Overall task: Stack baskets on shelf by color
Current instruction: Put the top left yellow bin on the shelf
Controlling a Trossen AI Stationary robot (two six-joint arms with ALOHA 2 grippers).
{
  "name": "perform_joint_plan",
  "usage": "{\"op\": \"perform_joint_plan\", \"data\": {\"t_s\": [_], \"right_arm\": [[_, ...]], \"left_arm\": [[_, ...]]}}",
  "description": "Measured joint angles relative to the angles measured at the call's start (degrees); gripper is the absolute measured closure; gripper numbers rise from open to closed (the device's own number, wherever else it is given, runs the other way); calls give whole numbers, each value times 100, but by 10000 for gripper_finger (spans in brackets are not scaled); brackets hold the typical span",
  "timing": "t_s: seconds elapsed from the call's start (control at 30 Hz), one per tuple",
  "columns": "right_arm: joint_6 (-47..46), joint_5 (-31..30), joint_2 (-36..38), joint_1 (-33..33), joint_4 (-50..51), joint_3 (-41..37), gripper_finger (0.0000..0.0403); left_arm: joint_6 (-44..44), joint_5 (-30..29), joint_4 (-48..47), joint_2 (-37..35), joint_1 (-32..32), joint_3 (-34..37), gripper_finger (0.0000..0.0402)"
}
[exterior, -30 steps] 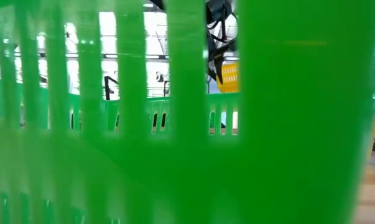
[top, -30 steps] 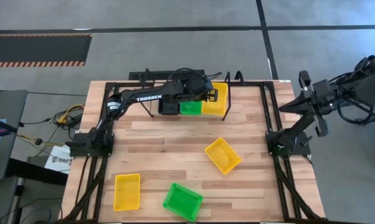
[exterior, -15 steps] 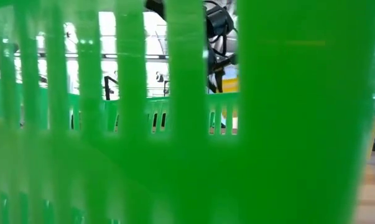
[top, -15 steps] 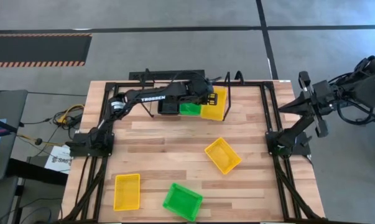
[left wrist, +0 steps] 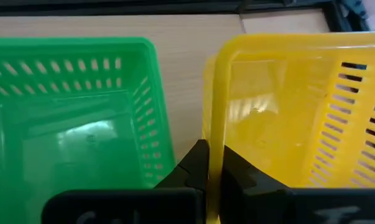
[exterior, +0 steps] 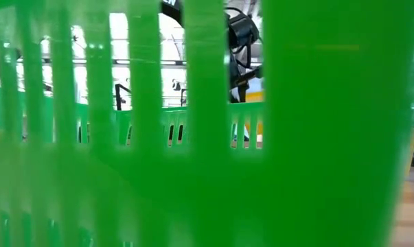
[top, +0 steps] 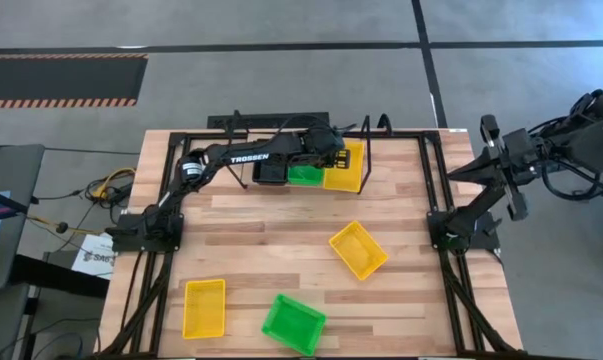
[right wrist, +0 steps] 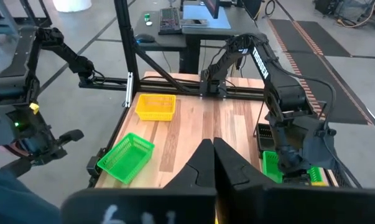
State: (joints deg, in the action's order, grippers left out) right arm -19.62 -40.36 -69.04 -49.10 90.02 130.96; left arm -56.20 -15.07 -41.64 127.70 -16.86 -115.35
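Overhead, your left end effector (top: 336, 160) sits at the shelf (top: 373, 128) clenched on the yellow basket (top: 347, 168) beside the green basket (top: 305, 174), its wrist camera confirms that rim pinch, and your right end effector (right wrist: 212, 155) waits clenched, grasping nothing, off the table (top: 281, 250).

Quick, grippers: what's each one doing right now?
Left gripper: shut on the yellow basket's rim, at the shelf.
Right gripper: shut, empty, parked off the table's right.

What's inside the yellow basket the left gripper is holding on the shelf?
Nothing shows inside the yellow basket; the left gripper pinches its wall. Whether another yellow basket sits nested beneath cannot be told.
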Motion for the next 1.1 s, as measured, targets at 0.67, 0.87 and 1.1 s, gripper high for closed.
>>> {"op": "perform_joint_plan", "data": {"t_s": [0.67,0.87,1.1], "right_arm": [[2,2,0,0,0,0,400],[-46,0,0,0,0,0,397],[-56,1,-4,0,-1,0,400]], "left_arm": [[262,90,-254,-2,-29,-48,401],[648,262,-73,-2,-76,-48,401],[803,365,-38,-2,-153,-52,378]]}}
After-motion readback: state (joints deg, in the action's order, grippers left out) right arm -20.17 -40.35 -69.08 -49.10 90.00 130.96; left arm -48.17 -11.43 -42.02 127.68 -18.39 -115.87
